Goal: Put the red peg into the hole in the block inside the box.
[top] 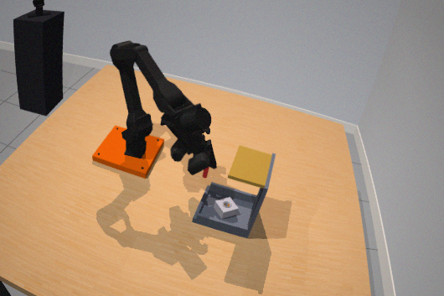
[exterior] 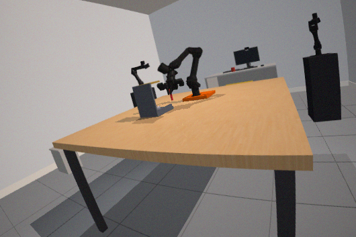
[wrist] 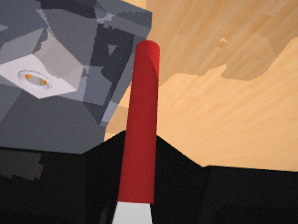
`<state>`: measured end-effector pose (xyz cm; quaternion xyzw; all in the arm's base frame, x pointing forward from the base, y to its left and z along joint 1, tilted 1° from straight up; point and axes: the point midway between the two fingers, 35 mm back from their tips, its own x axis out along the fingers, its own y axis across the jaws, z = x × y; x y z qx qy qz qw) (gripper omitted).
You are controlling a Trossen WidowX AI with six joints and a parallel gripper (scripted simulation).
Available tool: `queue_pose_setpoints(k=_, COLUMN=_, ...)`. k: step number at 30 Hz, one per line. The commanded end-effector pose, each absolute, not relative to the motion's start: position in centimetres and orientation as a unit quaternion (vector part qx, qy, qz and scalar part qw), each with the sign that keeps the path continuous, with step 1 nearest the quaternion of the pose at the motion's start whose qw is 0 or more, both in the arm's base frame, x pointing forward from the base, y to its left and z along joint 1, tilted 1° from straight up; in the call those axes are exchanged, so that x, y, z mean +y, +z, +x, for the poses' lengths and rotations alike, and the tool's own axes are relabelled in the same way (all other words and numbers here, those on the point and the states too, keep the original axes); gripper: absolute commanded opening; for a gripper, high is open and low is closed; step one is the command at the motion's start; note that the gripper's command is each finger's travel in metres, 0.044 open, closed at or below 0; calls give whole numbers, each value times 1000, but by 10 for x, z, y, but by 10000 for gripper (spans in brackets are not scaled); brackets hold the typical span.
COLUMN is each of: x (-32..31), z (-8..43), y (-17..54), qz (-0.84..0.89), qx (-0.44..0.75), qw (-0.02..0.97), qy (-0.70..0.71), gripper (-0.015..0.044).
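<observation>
The red peg [top: 205, 173] [exterior: 172, 97] [wrist: 142, 100] is held between the fingertips of my gripper [top: 206, 167] [exterior: 170, 92] [wrist: 138, 139], which is shut on it. The peg's lower end is a little above the table and points down, slightly tilted in the top and exterior views. The grey box [top: 226, 227] [exterior: 144, 102] [wrist: 50, 125] lies beside the peg, on the side away from the arm's base. The white block [top: 224, 213] [wrist: 56, 89] sits on its floor, its round hole uncovered. The peg is outside the box. The yellow roof [top: 251, 165] [exterior: 152, 83] sticks out from the back wall above.
The box has low side walls and a tall back wall [top: 268, 176]. The arm stands on an orange base plate [top: 109, 147] [exterior: 208, 95] on the wooden table [top: 63, 222] [exterior: 235, 124]. Other arms on black pedestals [top: 31, 63] [exterior: 322, 87] stand off the table.
</observation>
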<state>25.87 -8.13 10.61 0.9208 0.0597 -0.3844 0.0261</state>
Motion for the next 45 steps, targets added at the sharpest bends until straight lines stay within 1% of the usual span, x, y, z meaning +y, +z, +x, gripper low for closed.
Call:
queue_pose_setpoints(k=1, x=-89, z=263, y=109, qz=923, qx=56, qw=28, qy=-381, gripper=0)
queue_pose_setpoints(k=34, x=-158, z=279, y=103, qz=925, qx=17, qw=14, qy=-379, gripper=0)
queue_pose_setpoints(k=45, x=-162, z=298, y=103, qz=925, qx=16, qw=14, qy=-378, gripper=0)
